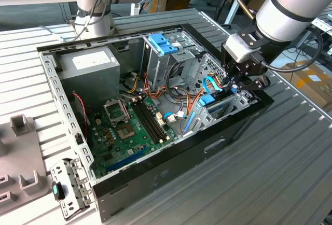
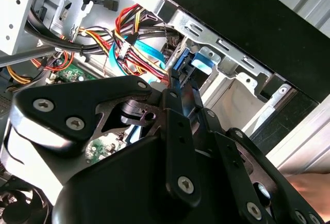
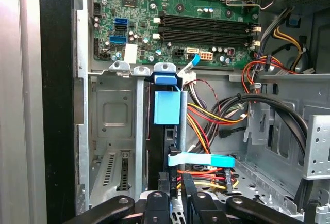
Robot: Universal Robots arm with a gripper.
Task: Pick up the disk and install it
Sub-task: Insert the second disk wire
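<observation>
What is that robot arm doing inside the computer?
The robot arm has reached its tool down into an open computer case. It is at the metal bay near the case's front wall, where the disk with its blue rails stands on edge. In the first wrist view the tool's fingers sit at the near end of the disk. The green circuit board and coloured wires lie beside it.

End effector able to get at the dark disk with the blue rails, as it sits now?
Probably yes. The end effector is already right at the disk, which stands on edge in the grey metal bay. Red and yellow cables run close alongside but don't block it.
</observation>
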